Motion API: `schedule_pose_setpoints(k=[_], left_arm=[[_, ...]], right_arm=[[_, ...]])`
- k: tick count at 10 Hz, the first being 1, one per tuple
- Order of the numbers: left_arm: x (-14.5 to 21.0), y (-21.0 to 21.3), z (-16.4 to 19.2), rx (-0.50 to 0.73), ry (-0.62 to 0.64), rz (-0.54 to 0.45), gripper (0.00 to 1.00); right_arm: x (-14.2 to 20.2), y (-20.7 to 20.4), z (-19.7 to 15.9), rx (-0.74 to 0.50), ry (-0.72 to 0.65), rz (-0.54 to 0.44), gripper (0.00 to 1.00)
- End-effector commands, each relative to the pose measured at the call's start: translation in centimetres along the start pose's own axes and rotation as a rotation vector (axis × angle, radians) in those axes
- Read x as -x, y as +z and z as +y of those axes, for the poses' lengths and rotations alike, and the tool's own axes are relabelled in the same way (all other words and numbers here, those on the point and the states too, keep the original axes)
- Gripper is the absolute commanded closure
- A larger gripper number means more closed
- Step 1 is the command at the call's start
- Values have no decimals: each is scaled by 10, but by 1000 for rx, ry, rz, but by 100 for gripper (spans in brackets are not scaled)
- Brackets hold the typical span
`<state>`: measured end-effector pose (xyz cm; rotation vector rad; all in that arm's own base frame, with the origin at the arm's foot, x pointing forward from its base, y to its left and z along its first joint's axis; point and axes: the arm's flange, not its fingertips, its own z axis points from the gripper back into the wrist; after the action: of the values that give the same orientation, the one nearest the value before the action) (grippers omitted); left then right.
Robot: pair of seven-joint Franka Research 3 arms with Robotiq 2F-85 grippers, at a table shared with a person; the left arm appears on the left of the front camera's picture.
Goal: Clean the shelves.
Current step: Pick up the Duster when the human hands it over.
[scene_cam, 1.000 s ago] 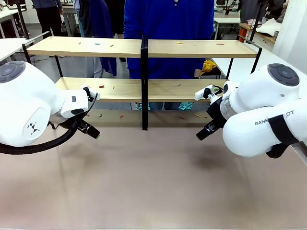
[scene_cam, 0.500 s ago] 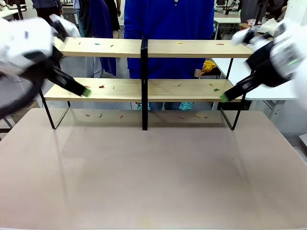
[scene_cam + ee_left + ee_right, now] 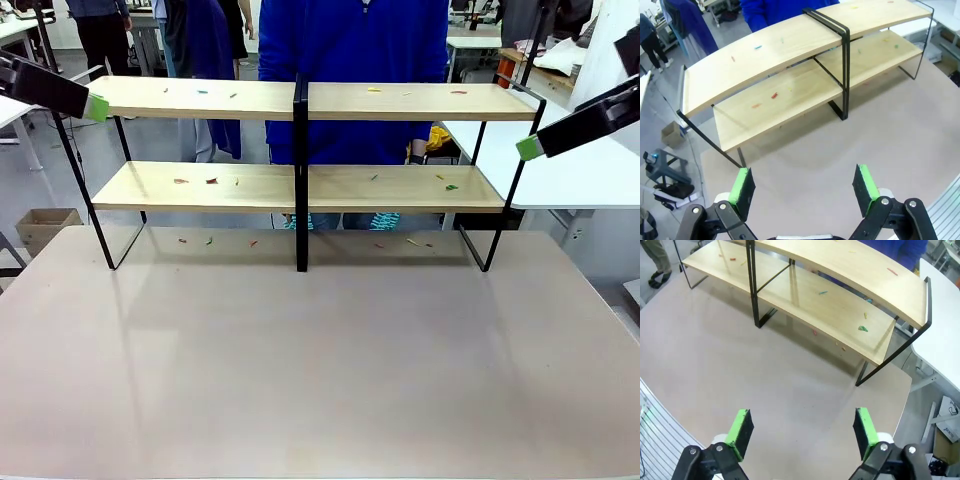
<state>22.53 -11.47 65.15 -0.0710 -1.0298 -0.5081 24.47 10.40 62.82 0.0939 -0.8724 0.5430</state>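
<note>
Left gripper (image 3: 804, 186) and right gripper (image 3: 801, 432) have swung up and outward; jaws apart, empty. Shelves (image 3: 790, 47) ahead of each, scraps (image 3: 774, 95) on 2 boards.

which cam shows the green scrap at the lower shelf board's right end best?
Right wrist view: looking down on the light wooden, black-framed rack, the small green scrap lies plain and nearest. Front view shows it flat, at a shallow angle; left wrist view, at most a faint speck.
</note>
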Motion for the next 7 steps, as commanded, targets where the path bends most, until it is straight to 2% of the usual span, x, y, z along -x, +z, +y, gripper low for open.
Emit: schedule_pose_setpoints(k=[1,2,4,7], left_arm=[[72,-27,-6,-4,66,-16,0],[70,-34,-7,0,101,-18,0],[67,-36,-6,0,173,-103,0],[63,-44,-12,11,167,-73,0]], right_arm=[[-1,-15,0,3,-48,-46,0],[-4,-19,-1,-8,-57,-52,0],[-8,-26,-3,-20,-68,-36,0],[-6,-34,-1,-26,-73,-23,0]])
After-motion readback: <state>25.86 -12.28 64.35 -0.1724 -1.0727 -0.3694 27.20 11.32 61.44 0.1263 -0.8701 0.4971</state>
